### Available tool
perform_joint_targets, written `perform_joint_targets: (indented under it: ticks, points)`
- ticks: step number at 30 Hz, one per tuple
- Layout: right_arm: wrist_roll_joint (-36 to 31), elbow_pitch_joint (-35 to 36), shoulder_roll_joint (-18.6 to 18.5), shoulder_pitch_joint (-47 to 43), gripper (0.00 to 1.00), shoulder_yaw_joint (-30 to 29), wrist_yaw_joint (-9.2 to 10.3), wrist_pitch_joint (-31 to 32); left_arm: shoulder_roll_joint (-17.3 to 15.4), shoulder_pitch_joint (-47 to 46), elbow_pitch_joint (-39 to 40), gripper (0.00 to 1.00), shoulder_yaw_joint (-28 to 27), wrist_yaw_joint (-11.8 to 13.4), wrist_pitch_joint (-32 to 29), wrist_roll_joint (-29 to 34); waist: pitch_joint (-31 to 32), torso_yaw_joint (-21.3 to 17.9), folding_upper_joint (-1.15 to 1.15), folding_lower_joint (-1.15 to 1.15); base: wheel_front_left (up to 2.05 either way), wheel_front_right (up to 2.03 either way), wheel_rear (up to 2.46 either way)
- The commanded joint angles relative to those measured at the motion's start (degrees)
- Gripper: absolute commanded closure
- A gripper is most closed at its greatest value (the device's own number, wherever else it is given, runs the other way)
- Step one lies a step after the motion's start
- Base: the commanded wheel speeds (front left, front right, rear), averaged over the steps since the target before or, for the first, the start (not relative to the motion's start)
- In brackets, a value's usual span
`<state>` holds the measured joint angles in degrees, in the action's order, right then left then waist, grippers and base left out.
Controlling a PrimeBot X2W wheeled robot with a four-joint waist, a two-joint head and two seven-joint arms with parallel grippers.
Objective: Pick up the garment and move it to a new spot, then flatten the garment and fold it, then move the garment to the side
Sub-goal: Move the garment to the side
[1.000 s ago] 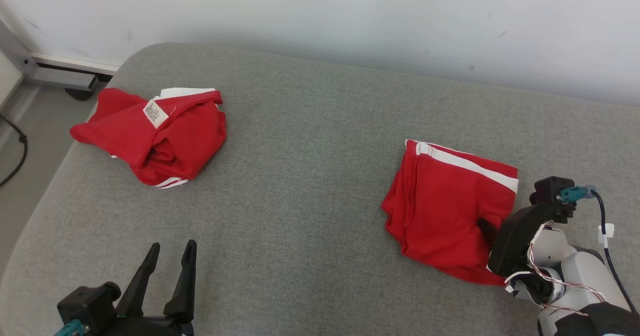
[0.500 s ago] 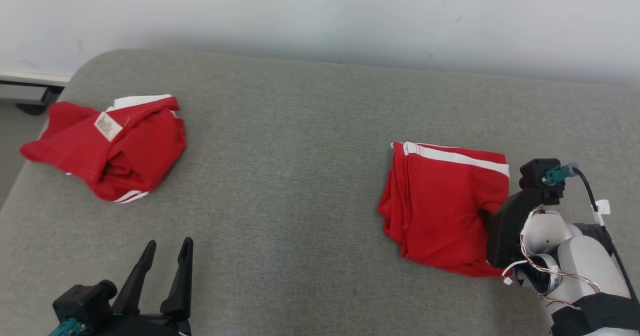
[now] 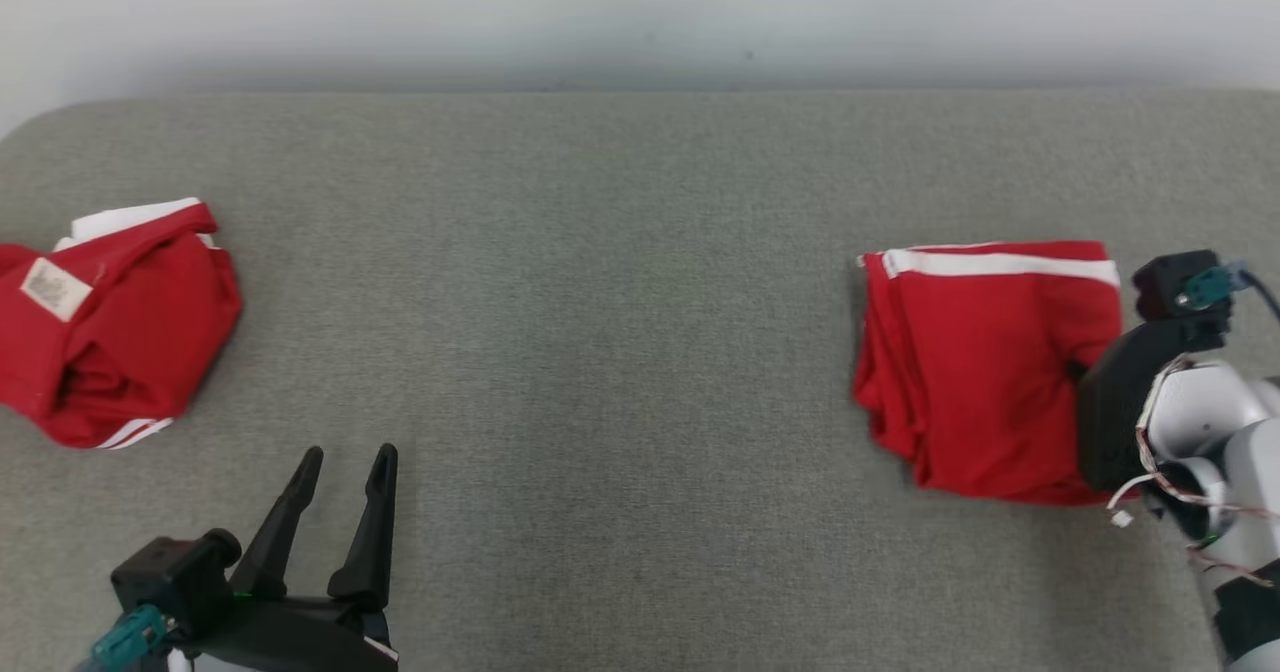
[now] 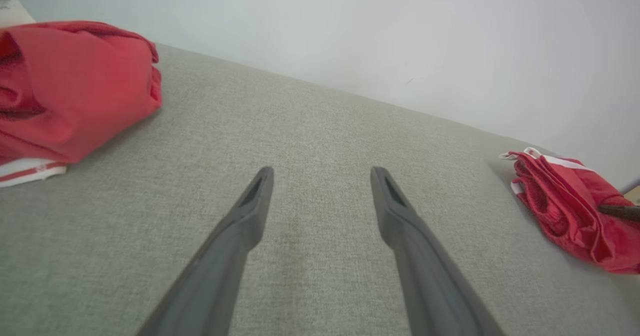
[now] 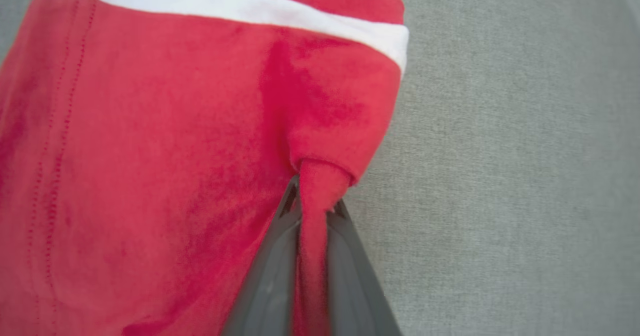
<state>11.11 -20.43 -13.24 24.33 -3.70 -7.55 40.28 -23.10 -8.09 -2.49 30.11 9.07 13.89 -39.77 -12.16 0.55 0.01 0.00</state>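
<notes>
The garment (image 3: 985, 372) is red with a white band and lies folded on the right of the grey cushioned surface (image 3: 620, 282). In the right wrist view, a pinched ridge at the right edge of the garment (image 5: 165, 141) runs down between my dark fingers. My right gripper (image 5: 314, 203) is shut on that ridge. In the head view the right gripper (image 3: 1078, 370) meets the cloth's right edge, its fingers mostly hidden by its own body. My left gripper (image 3: 345, 457) stands open over bare surface at the lower left. Nothing lies between the left gripper's (image 4: 322, 173) fingers.
A second red garment (image 3: 105, 327), crumpled and with a white label, lies at the far left edge; the second red garment (image 4: 70, 86) also sits left of my left fingers. A pale wall (image 3: 640, 12) runs along the back of the surface.
The head view has swung to the right. The folded garment, held by my right gripper, has slid rightward, farther from the crumpled one. Both grippers keep their states.
</notes>
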Motion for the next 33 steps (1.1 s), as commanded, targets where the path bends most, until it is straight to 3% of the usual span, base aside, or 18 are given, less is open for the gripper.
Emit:
perform_joint_targets:
  ticks: [1, 26, 33]
  points:
    - [0.70, 0.07, -0.86, 1.10, 1.00, 0.12, 0.12, -0.54, -0.37, -0.97, 0.02, 0.00, -0.25, -0.04, 0.03, 0.66, -1.71, -1.67, -0.01, 0.00, 0.00, 0.00, 0.00]
    - [5.87, -5.73, -21.47, 12.18, 1.00, 10.67, 0.12, -11.73, -3.28, -4.98, 1.81, 0.00, -0.43, -0.39, -1.11, 1.79, -10.09, -5.97, -0.01, 0.00, 0.00, 0.00, 0.00]
    - [6.68, -5.79, -24.07, 12.29, 1.00, 11.12, 0.13, -14.27, -4.24, -4.99, 2.75, 0.00, -0.68, 0.39, -1.61, 2.01, -11.02, -5.36, -0.01, 0.00, 0.00, 0.00, 0.00]
